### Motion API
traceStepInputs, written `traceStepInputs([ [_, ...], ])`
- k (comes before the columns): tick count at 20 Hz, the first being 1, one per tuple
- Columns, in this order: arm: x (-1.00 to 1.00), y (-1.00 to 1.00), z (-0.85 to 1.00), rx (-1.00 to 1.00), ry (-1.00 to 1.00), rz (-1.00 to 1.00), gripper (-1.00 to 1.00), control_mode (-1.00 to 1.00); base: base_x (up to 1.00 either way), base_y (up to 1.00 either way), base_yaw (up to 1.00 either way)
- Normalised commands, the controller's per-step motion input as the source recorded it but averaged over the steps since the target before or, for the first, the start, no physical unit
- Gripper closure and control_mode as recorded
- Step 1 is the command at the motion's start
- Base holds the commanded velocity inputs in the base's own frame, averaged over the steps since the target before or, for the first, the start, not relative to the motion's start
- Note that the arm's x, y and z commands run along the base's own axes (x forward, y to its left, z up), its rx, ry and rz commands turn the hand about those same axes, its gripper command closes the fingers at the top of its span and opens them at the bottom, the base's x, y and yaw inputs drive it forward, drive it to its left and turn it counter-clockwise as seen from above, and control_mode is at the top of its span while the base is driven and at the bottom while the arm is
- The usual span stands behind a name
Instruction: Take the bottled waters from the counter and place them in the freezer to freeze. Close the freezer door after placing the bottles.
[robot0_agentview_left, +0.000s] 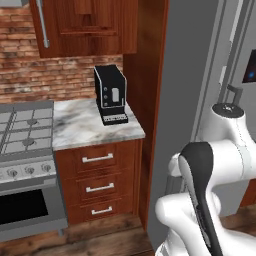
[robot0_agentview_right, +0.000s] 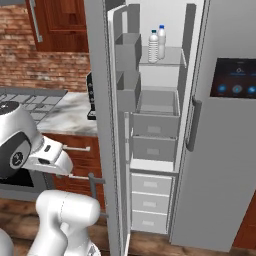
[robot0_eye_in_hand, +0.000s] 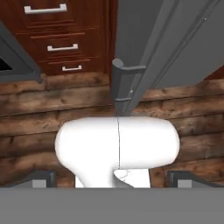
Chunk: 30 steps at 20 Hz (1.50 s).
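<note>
Two bottled waters (robot0_agentview_right: 154, 46) (robot0_agentview_right: 161, 40) stand upright side by side on the upper shelf inside the freezer (robot0_agentview_right: 155, 107). The freezer door (robot0_agentview_right: 102, 110) stands wide open, and its inner bins (robot0_agentview_right: 128, 50) face the shelves. From the left, the door's flat outer face (robot0_agentview_left: 185, 100) hides the freezer's inside. No bottle stands on the marble counter (robot0_agentview_left: 82, 127). My gripper (robot0_eye_in_hand: 113, 178) is open and holds nothing. It points down at the wooden floor near the door's lower edge (robot0_eye_in_hand: 144, 35) and its bar handle (robot0_eye_in_hand: 124, 83).
A black coffee machine (robot0_agentview_left: 111, 94) stands at the counter's back right. The gas stove (robot0_agentview_left: 25, 135) lies to the left, and wooden drawers (robot0_agentview_left: 97, 187) sit under the counter. The fridge's right door (robot0_agentview_right: 220, 150) with its display panel is shut.
</note>
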Motion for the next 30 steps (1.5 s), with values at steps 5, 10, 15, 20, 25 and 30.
traceStepInputs([
  [5, 0.79, 0.01, 0.11, -0.15, 0.00, -0.31, -1.00, -1.00, 0.00, 0.00, 0.00],
  [10, 0.66, 0.00, 0.33, -0.12, 0.00, -0.40, -1.00, -1.00, 0.00, 0.00, 0.00],
  [15, 0.26, 0.04, 0.26, -0.08, -0.05, -0.30, -1.00, -1.00, 0.00, 0.00, 0.00],
  [20, 0.21, 0.10, 0.06, -0.07, -0.22, -0.16, -1.00, -1.00, 0.00, 0.00, 0.00],
  [25, 0.71, 0.00, 0.01, -0.02, -0.19, -0.06, -1.00, -1.00, 0.00, 0.00, 0.00],
  [30, 0.40, 0.00, 0.02, -0.02, -0.16, 0.00, -1.00, -1.00, 0.00, 0.00, 0.00],
])
